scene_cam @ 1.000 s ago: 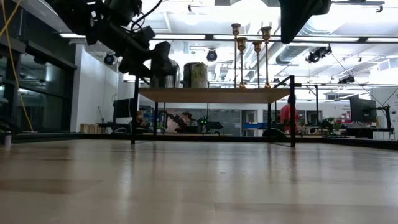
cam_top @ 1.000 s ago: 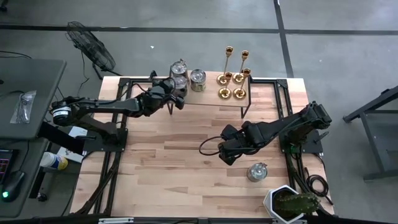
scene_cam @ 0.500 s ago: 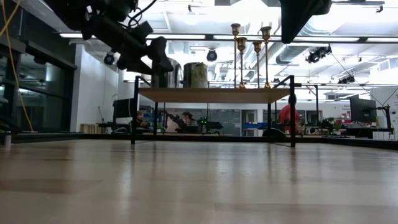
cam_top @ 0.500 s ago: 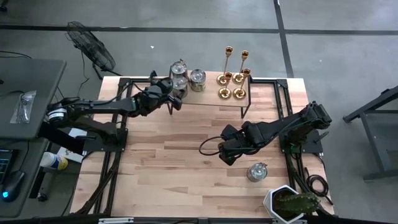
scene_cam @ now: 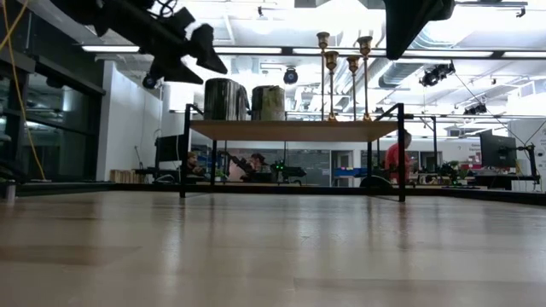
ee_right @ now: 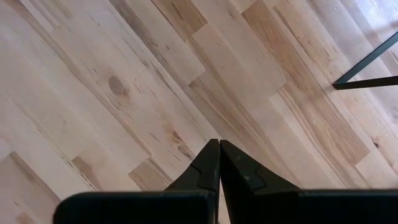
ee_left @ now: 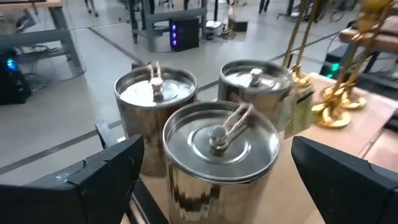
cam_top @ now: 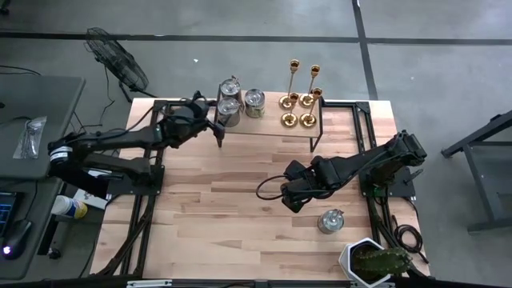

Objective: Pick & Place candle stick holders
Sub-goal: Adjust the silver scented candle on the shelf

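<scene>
My left claw [cam_top: 218,128] stands wide open and empty, raised just beside the shelf's [cam_top: 272,122] left end, facing the three lidded metal jars [ee_left: 217,155] grouped there. The nearest jar sits between my fingers' line of sight, untouched. The candle stick holders [cam_top: 300,100] stand upright together at the shelf's right end, well apart from this claw. My right claw [cam_top: 290,200] is pinched fully closed, holding nothing, well above the bare wooden counter [cam_top: 224,216]. A fourth jar [cam_top: 330,221] rests on the counter near it.
</scene>
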Robot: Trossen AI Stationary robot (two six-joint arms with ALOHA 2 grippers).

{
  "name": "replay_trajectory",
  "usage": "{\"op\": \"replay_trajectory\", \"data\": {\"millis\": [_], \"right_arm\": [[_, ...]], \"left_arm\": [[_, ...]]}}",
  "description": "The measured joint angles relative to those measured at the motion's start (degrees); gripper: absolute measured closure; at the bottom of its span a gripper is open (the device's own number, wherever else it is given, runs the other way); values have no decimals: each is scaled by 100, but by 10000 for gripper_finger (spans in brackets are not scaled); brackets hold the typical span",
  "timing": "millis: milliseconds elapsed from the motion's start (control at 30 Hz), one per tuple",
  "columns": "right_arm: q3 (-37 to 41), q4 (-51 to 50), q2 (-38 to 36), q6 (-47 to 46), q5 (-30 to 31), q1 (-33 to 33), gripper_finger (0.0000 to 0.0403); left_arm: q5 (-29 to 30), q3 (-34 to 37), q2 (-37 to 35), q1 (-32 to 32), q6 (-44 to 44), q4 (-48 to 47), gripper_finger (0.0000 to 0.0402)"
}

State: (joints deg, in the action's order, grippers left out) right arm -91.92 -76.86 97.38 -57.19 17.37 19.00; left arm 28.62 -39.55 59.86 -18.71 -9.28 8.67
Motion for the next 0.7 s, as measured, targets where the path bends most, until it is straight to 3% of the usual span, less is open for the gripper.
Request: {"op": "replay_trajectory", "data": {"millis": [133, 333, 700], "right_arm": [[0, 0, -2, 0, -2, 0, 401], [0, -2, 0, 0, -4, -2, 401], [0, -3, 0, 2, 0, -7, 401]], "left_arm": [[-374, 0, -275, -1, 0, 53, 2], [-1497, -26, -506, -1, -172, 80, 28], [-2533, -1276, -95, -1, -59, -1189, 199]]}}
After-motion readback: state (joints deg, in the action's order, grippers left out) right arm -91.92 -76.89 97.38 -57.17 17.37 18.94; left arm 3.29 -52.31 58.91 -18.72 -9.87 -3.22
